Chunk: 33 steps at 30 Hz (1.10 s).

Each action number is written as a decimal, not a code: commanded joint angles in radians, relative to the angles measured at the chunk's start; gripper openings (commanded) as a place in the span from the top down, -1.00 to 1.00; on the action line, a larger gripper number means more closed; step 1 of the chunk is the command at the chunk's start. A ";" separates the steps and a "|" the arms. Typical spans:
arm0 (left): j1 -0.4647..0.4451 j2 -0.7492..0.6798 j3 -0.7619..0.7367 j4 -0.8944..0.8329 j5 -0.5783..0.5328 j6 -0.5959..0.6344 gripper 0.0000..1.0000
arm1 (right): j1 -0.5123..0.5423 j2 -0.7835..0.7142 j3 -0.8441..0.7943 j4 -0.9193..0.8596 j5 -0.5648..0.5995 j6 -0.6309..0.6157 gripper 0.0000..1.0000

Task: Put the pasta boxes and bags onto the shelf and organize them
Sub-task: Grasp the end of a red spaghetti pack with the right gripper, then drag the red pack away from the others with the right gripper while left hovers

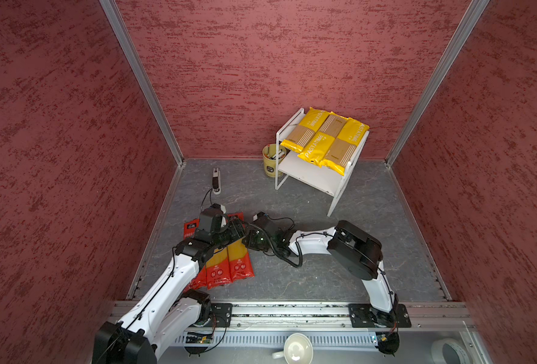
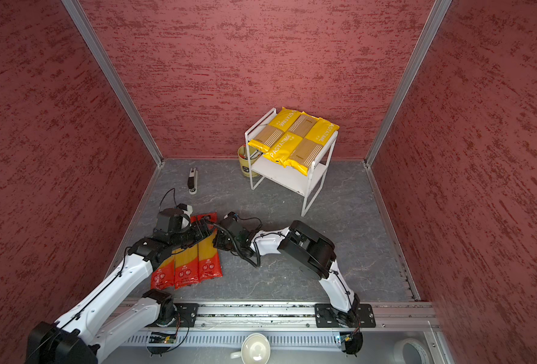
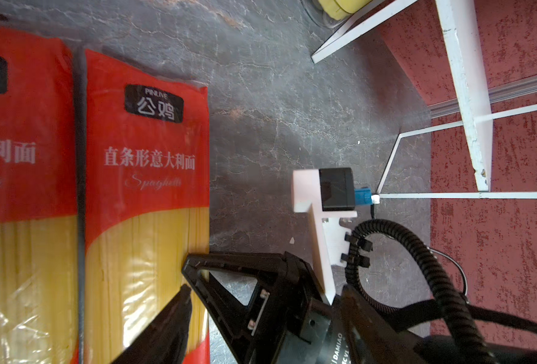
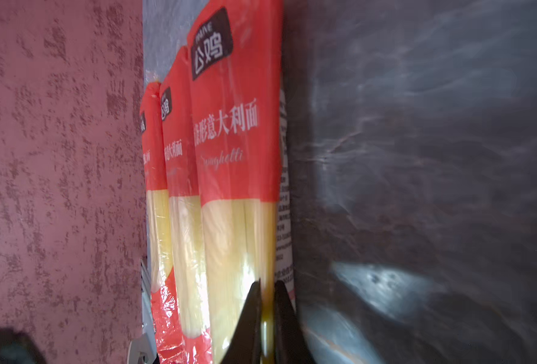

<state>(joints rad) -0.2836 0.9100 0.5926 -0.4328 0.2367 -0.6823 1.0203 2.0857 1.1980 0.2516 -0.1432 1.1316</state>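
Across the table in a top view, three red bags lie flat and yellow packs top the shelf. Left wrist: left fingers spread wide. Right wrist: right fingers pinch one bag's edge; lifting it level likely comes next.

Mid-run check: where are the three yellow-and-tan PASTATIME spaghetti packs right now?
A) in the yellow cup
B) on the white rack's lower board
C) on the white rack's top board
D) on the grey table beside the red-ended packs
C: in a top view the three yellow-and-tan PASTATIME spaghetti packs lie side by side across the top board of the white two-tier rack.
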 commanded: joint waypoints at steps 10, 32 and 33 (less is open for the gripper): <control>-0.037 -0.068 0.005 -0.030 -0.013 0.022 -0.48 | -0.041 -0.328 -0.418 0.093 0.315 0.238 0.95; -0.193 -0.011 -0.062 0.092 -0.115 -0.088 -0.49 | -0.197 -0.424 -0.523 0.068 0.129 0.160 0.00; -0.226 0.001 -0.057 0.093 -0.143 -0.097 -0.49 | -0.206 -0.412 -0.523 0.086 0.106 0.146 0.00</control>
<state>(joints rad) -0.4576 0.8925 0.5388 -0.3794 0.1780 -0.7383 0.8391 1.6581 0.6941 0.3145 0.0341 1.3067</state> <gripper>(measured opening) 0.744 0.498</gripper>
